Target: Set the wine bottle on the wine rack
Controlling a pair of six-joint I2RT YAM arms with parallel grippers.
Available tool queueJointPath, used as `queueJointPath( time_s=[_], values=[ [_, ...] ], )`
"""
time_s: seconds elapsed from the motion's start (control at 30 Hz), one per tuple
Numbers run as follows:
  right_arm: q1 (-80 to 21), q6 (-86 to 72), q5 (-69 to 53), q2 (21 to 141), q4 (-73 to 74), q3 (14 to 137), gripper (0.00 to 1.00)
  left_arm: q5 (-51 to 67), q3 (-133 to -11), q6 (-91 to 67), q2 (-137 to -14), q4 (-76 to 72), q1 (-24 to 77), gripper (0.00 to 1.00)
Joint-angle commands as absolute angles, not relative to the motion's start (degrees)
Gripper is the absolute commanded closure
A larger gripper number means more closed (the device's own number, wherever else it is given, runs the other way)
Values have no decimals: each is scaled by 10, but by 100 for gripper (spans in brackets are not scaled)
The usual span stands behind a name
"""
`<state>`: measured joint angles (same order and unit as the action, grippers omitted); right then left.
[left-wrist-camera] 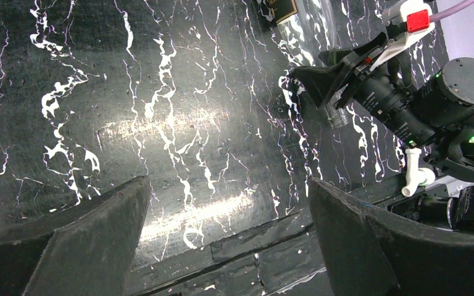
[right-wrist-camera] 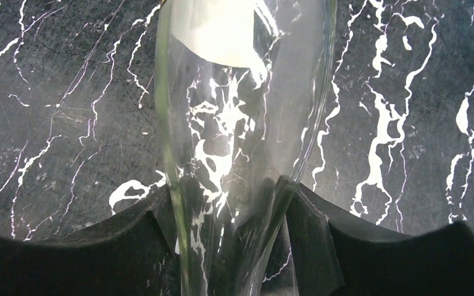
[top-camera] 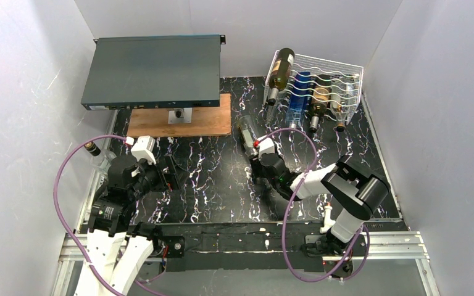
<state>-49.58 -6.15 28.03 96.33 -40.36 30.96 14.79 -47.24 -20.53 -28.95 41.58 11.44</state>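
my right gripper [right-wrist-camera: 228,206] clenched on the neck of the clear wine bottle [right-wrist-camera: 241,92], lying on the counter [top-camera: 210,185], centre of the top view; slick tapered glass may slip short of the wine rack [top-camera: 345,65], upper right.

Your left gripper [left-wrist-camera: 228,185] gaped wide over the black marbled table [left-wrist-camera: 160,123]. Ahead of it and to the right, the right gripper [left-wrist-camera: 333,86] clasped the neck of the clear wine bottle [left-wrist-camera: 308,37] lying on that table.

Left end effector [left-wrist-camera: 228,185] spread wide, hovering; right end effector [right-wrist-camera: 227,202] clamped, arm stretched forward low
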Motion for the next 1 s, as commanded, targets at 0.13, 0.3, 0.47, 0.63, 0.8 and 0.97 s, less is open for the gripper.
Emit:
queueJointPath(
  time_s=[0.13,0.3,0.47,0.63,0.8,0.97],
  values=[
    [-480,-162,168,903,-323,321,74,153,-470,-199,-293,413,116,1],
    [-412,-275,-10,900,-277,372,98,152,-470,-199,-290,414,115,1],
    [-387,-340,-112,897,-279,395,99,148,-469,-200,-283,413,115,1],
    [-351,-473,-205,886,-384,366,99,148,-469,-200,-280,413,115,1],
    [-303,-673,-243,857,-567,315,99,147,-469,-200,-277,414,115,1],
    [-286,-761,-258,846,-662,302,99,148,-469,-200,-274,414,115,1]
  ],
)
